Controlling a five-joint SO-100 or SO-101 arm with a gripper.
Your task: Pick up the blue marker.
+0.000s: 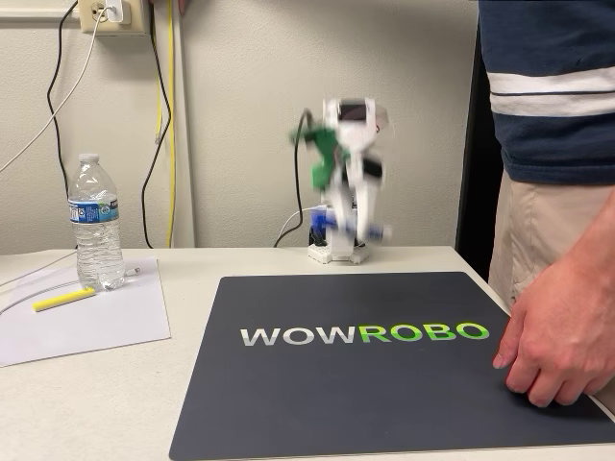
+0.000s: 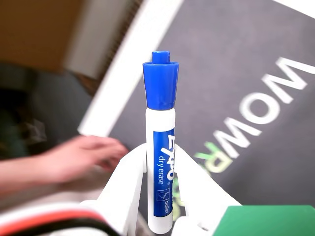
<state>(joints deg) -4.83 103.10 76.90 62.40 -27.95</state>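
Note:
In the wrist view the blue marker [image 2: 161, 162] stands between two white fingers [image 2: 129, 177], its blue cap pointing away from the camera. My gripper [image 2: 160, 155] is shut on its white barrel, well above the dark mat [image 2: 246, 64]. In the fixed view the white and green arm [image 1: 346, 182] is folded up near its base at the back of the table and blurred by motion; the marker [image 1: 360, 230] shows there as a small blue and white smear low on the arm.
A person stands at the right of the fixed view, a hand [image 1: 557, 336] resting on the mat's right edge [image 1: 384, 384]. A water bottle [image 1: 96, 221] and a yellow highlighter [image 1: 63, 299] sit on white paper [image 1: 86, 322] at the left.

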